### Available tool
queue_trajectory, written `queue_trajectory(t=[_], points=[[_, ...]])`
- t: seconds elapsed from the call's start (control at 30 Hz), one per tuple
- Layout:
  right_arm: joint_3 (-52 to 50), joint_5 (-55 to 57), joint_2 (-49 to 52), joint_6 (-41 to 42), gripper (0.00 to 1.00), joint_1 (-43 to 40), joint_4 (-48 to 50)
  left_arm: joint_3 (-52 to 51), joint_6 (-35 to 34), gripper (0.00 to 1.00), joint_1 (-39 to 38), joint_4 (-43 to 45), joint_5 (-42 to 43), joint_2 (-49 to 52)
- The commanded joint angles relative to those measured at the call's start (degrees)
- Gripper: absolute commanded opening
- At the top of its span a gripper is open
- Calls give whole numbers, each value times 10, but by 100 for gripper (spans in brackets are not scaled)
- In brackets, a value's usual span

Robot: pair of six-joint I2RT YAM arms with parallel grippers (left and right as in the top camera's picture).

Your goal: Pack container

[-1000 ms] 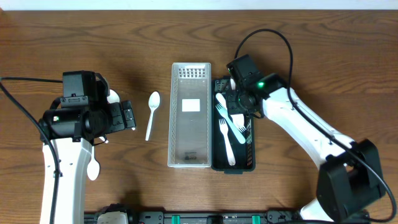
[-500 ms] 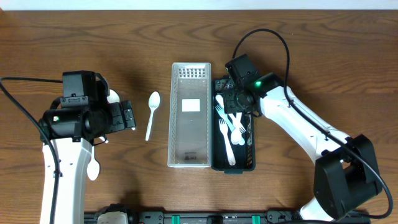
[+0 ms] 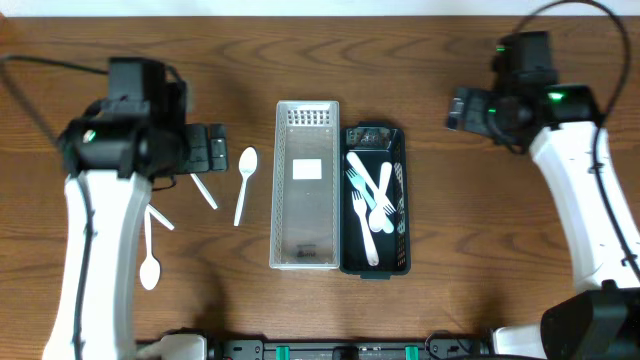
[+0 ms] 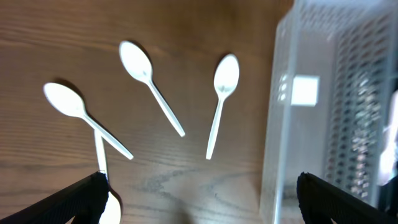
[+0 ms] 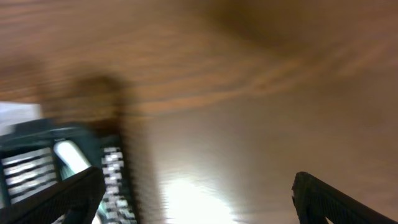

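Observation:
A clear white basket (image 3: 305, 235) stands mid-table with a black basket (image 3: 399, 262) against its right side. White forks (image 3: 364, 222) lie in the black basket. Several white spoons lie left of the baskets: one spoon (image 3: 244, 181) nearest, another spoon (image 3: 149, 268) by my left arm. My left gripper (image 3: 216, 148) hangs open above the spoons (image 4: 224, 79), empty, with the white basket (image 4: 336, 118) to its right. Far to the right of the black basket, my right gripper (image 3: 458, 108) hovers open and empty over bare wood. Its wrist view is blurred, with the gripper (image 5: 198, 190) beside the black basket (image 5: 62, 168).
Black hardware runs along the table's front edge (image 3: 320, 350). Bare wood lies around the baskets and under the right arm.
My right gripper opened, left a spoon in the black basket and swung up and to the right. My left arm shifted up and slightly right, uncovering more spoons.

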Motion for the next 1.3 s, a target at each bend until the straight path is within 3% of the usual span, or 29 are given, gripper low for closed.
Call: queue_trajectory(t=[0.0, 0.4, 0.67, 1.27], points=[[-14, 0, 8, -63, 99, -47, -21, 0, 39, 98, -3, -2, -5, 80], [-95, -9, 9, -69, 99, -76, 15, -2, 51, 98, -9, 70, -5, 261], [-98, -8, 9, -69, 99, -76, 18, -2, 50, 98, -23, 91, -4, 344], [-98, -8, 9, -70, 99, -76, 24, -66, 45, 98, -30, 138, 9, 379]])
